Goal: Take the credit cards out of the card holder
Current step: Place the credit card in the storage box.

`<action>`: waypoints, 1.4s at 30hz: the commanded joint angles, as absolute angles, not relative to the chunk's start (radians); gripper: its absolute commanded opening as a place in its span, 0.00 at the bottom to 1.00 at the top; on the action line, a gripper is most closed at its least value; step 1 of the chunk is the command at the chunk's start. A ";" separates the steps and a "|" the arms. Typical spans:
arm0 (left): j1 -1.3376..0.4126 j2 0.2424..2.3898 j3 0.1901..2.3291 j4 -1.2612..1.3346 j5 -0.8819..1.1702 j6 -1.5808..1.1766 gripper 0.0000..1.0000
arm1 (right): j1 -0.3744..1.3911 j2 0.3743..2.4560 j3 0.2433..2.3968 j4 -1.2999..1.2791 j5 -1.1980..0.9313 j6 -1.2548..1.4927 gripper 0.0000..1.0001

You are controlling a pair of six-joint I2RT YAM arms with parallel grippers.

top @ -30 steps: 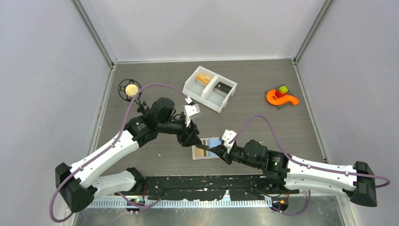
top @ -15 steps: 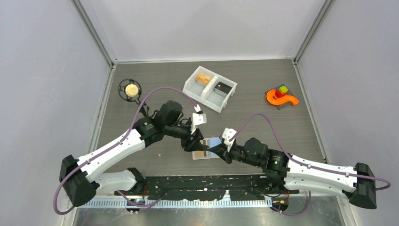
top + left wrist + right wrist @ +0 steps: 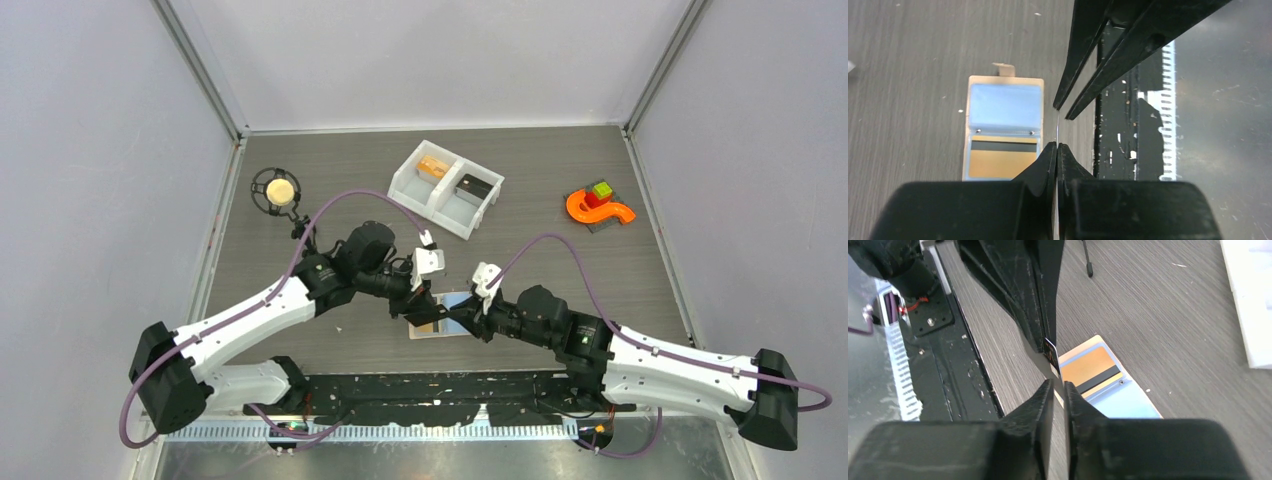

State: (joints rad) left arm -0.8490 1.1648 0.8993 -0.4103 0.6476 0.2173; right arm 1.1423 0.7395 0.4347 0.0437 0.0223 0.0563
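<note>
The beige card holder point(image 3: 432, 329) lies open on the table, blue lining up point(image 3: 1004, 102) point(image 3: 1120, 400). An orange-tan credit card point(image 3: 1002, 164) point(image 3: 1087, 365) with a dark stripe sits in its pocket. A second credit card point(image 3: 1057, 129) point(image 3: 1050, 355) is held above the table, edge-on, between the two grippers. My left gripper point(image 3: 1056, 145) point(image 3: 425, 305) is shut on one end of it. My right gripper point(image 3: 1058, 383) point(image 3: 452, 318) faces it from the other end, its jaws a little apart around the card's edge.
A white two-compartment bin point(image 3: 447, 187) stands at the back, with an orange and a dark item inside. An orange curved piece with coloured blocks point(image 3: 598, 207) lies at right. A black ring stand with a cream ball point(image 3: 276, 190) is at left. The black base rail point(image 3: 430, 395) runs along the near edge.
My left gripper moved right to the lifted card and shut on it. My right gripper's jaws, shut on the card before, have parted slightly.
</note>
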 commanded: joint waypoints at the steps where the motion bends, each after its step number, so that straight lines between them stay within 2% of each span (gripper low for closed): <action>1: -0.841 1.087 0.842 -0.240 0.519 0.107 0.00 | 1.096 0.715 0.489 0.068 0.025 0.096 0.26; 5: -0.790 1.024 0.770 -0.044 0.471 -0.124 0.00 | 1.050 0.682 0.491 0.061 0.054 0.109 0.48; 7: -0.778 1.002 0.743 0.052 0.398 -0.243 0.00 | 1.026 0.661 0.489 0.084 0.080 0.147 0.53; 13: -0.778 0.926 0.581 0.407 0.094 -0.616 0.00 | 0.970 0.629 0.452 0.199 0.165 0.321 0.53; 18: -0.778 0.912 0.524 0.548 -0.019 -0.841 0.00 | 0.954 0.615 0.367 0.374 0.219 0.468 0.53; 23: -0.779 0.921 0.411 0.816 -0.148 -1.050 0.00 | 0.947 0.657 0.289 0.618 0.266 0.533 0.54; 27: -0.781 0.949 0.348 0.971 -0.255 -1.189 0.00 | 0.946 0.705 0.293 0.681 0.354 0.587 0.54; 34: -0.816 1.034 0.321 1.153 -0.414 -1.265 0.00 | 0.946 0.868 0.309 0.879 0.392 0.671 0.53; 42: -0.828 1.216 0.340 1.404 -0.446 -1.360 0.00 | 0.946 1.033 0.338 1.134 0.362 0.630 0.51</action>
State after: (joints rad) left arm -0.8200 1.1557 0.3233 1.1893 -0.3893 -1.3037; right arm 0.9516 0.9806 0.2844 0.9066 0.3477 0.6434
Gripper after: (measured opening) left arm 0.010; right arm 0.508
